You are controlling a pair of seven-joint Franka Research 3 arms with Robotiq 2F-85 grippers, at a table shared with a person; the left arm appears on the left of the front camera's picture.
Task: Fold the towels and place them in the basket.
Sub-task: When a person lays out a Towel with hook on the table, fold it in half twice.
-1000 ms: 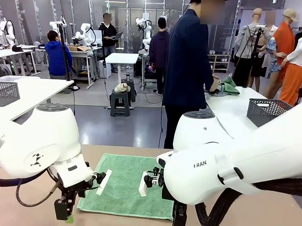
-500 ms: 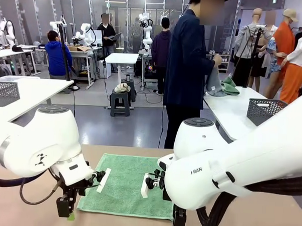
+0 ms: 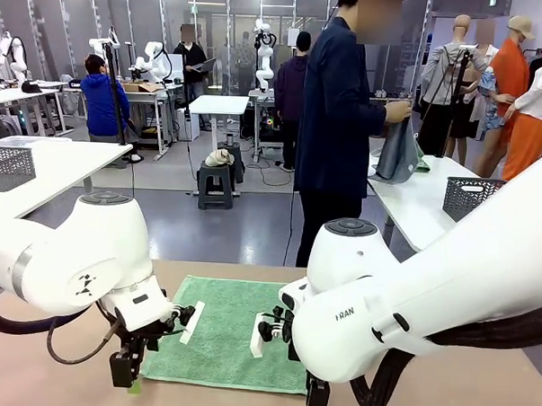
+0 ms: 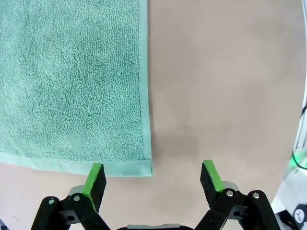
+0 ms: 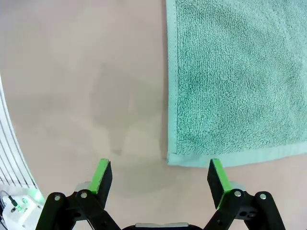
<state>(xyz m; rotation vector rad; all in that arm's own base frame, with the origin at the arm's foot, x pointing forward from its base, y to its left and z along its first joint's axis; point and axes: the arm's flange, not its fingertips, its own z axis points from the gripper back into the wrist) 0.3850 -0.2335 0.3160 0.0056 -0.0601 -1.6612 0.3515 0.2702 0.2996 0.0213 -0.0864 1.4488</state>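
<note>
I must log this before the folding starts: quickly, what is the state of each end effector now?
Left end effector: open, holding nothing, over a corner of the towel.
Right end effector: open, holding nothing.

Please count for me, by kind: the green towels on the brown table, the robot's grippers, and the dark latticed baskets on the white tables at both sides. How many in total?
Green towel: 1
Grippers, the left gripper and the right gripper, both open: 2
Dark latticed baskets, one at the left, one at the right: 2
Total: 5
</note>
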